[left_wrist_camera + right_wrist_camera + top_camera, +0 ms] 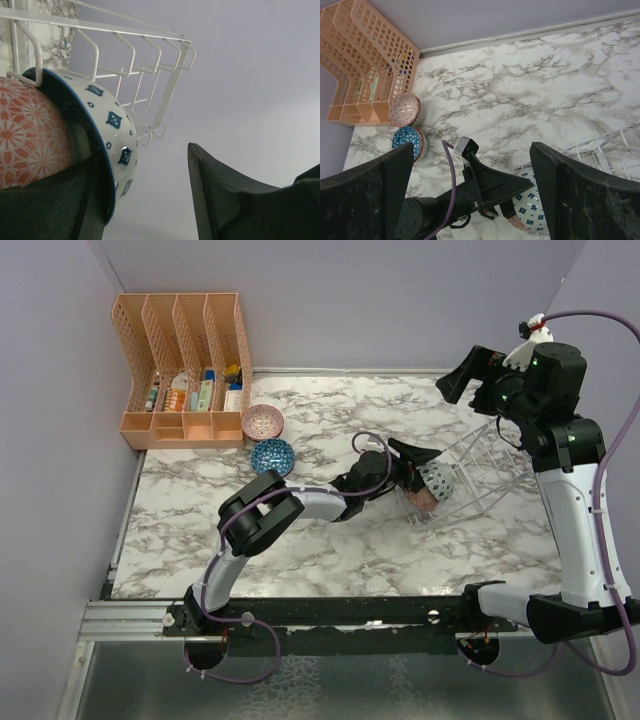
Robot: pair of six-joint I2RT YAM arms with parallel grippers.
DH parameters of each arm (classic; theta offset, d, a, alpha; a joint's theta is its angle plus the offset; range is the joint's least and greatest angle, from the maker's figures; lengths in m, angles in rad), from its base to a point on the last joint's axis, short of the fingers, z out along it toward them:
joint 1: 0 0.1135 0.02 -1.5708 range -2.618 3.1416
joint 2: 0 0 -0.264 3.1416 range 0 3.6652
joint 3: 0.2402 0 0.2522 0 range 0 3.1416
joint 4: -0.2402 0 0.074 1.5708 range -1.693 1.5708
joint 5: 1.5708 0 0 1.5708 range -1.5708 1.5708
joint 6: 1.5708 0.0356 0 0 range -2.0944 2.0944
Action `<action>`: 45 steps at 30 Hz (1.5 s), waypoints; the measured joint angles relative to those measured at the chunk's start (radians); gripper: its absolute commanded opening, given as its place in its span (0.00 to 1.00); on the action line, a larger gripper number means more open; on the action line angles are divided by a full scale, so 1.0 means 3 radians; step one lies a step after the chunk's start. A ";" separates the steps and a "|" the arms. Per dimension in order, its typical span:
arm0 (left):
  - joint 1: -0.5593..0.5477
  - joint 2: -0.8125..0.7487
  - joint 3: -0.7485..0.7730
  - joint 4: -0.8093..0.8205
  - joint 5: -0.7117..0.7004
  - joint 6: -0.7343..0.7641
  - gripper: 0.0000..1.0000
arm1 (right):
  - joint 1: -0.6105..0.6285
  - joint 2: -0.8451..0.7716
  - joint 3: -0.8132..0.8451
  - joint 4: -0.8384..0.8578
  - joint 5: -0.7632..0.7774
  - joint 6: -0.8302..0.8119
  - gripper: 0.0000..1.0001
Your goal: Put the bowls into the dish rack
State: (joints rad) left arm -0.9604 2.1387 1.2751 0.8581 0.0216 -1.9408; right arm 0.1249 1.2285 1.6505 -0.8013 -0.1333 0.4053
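left gripper (150, 155), jaws apart, sits beside a blue-patterned white round bowl (112, 125) and a pink-red floral bowl (30, 130) in the white wire dish rack (132, 47). right gripper (471, 147) hangs wide apart, far right.

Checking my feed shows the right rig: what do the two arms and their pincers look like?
The left arm and right arm have white links and black joint housings, each trailing a purple cable. The left pincer and right pincer are black, with two broad matte fingers.
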 measured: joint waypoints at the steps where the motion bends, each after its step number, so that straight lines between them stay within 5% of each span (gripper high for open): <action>1: 0.0008 -0.0004 0.0022 -0.0045 0.0018 0.0013 0.60 | 0.0000 0.0000 0.0000 0.0004 0.0001 0.0000 1.00; 32: 0.0149 -0.0069 0.0451 -0.0970 0.0540 0.0451 0.68 | 0.0001 0.0024 0.0001 0.0008 -0.0028 0.0000 1.00; 45: 0.0251 -0.0173 0.0617 -0.1504 0.0806 0.0837 0.79 | 0.0001 0.0024 0.0001 0.0009 -0.0033 0.0000 1.00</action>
State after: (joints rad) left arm -0.8852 2.0869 1.4601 0.4068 0.2634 -1.6897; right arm 0.1253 1.2358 1.6508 -0.7986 -0.1432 0.4053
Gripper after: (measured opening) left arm 0.758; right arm 0.997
